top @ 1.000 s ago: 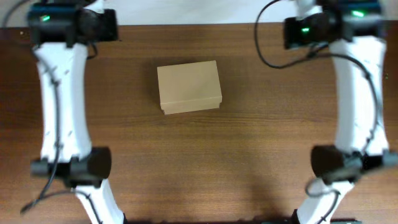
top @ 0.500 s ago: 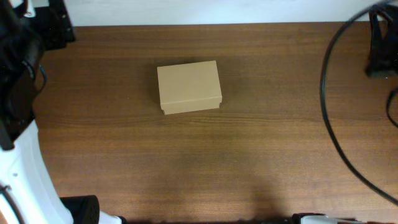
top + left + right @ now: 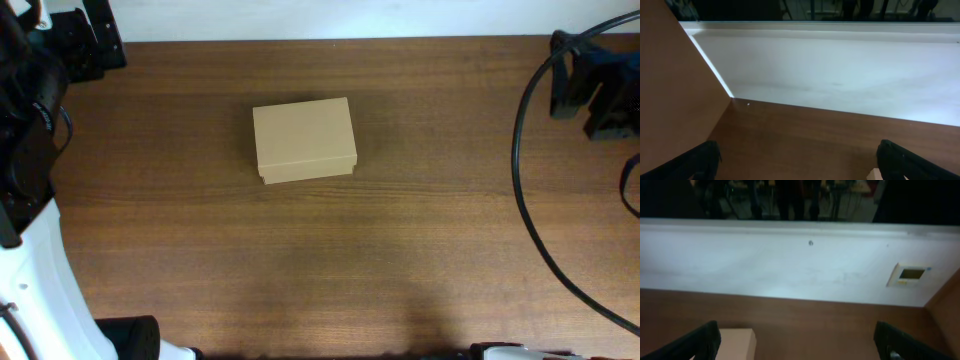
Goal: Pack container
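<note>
The container (image 3: 305,140) is a plain tan cardboard box with its lid down, lying a little left of the table's middle at the back. Its corner shows at the bottom of the left wrist view (image 3: 873,175), and its top shows low on the left in the right wrist view (image 3: 737,342). My left gripper (image 3: 800,161) is open over bare wood, its dark fingers (image 3: 702,159) spread wide. It hangs at the far left corner (image 3: 90,40). My right gripper (image 3: 800,342) is open too, at the far right (image 3: 590,90). Neither touches the box.
The brown wooden table (image 3: 330,270) ends at a white wall (image 3: 330,18) along the back. A black cable (image 3: 525,200) loops over the right side. My white left arm (image 3: 30,280) fills the left edge. A small wall panel (image 3: 911,274) is on the white wall.
Both arms have swung out of their folded pose, and both grippers have gone from shut to wide open. The right gripper has shifted outward. The box has not moved.
</note>
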Motion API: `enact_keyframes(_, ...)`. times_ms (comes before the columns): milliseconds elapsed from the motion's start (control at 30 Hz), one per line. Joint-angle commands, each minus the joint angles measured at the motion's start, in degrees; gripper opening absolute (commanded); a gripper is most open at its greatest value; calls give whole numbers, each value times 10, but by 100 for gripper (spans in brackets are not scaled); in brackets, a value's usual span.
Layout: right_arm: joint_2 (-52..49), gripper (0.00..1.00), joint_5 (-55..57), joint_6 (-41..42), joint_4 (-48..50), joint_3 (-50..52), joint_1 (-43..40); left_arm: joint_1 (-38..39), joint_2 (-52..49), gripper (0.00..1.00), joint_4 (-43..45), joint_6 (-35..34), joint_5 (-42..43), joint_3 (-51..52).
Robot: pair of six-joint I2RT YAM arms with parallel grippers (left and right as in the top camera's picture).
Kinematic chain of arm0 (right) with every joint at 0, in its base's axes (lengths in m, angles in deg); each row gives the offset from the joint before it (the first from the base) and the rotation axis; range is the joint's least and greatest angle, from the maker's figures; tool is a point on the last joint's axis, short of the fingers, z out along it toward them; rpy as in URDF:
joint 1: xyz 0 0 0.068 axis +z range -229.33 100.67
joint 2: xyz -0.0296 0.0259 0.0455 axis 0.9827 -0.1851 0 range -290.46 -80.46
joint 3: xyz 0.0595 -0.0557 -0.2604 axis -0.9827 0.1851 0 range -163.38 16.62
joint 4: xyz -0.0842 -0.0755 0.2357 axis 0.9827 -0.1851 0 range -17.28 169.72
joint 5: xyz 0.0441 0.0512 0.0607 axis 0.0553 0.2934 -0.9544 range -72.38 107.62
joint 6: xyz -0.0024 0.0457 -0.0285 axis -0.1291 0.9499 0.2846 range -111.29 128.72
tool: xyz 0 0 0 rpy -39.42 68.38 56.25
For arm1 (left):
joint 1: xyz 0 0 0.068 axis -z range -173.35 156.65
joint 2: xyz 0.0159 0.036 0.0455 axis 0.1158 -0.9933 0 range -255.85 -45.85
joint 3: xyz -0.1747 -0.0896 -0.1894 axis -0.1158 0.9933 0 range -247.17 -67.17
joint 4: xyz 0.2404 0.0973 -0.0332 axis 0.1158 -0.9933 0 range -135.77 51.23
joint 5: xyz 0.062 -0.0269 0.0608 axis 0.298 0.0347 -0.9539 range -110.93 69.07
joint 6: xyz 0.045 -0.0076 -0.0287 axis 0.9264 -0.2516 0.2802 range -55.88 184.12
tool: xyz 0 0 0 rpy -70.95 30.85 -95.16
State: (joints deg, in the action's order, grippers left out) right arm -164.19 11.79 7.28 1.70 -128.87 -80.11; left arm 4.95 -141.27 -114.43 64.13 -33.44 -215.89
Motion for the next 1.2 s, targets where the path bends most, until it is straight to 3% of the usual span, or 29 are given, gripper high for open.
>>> enact_keyframes(0, -3, 99, 3, 4, -5, 1, 0, 0, -1, 100, 0, 3, -8, -2)
enact_keyframes(467, -7, 99, 3, 4, -87, 1, 0, 0, -1, 100, 0, 3, -8, -3)
enact_keyframes(900, -7, 99, -14, 4, -96, 1, 0, 0, -1, 100, 0, 3, -8, -2)
enact_keyframes(1000, 10, 99, -2, 4, -68, 5, 0, 0, -1, 100, 0, 3, -8, -3)
enact_keyframes(1167, 104, 99, 14, 4, 29, 125, 0, 0, -1, 100, 0, 3, -8, -2)
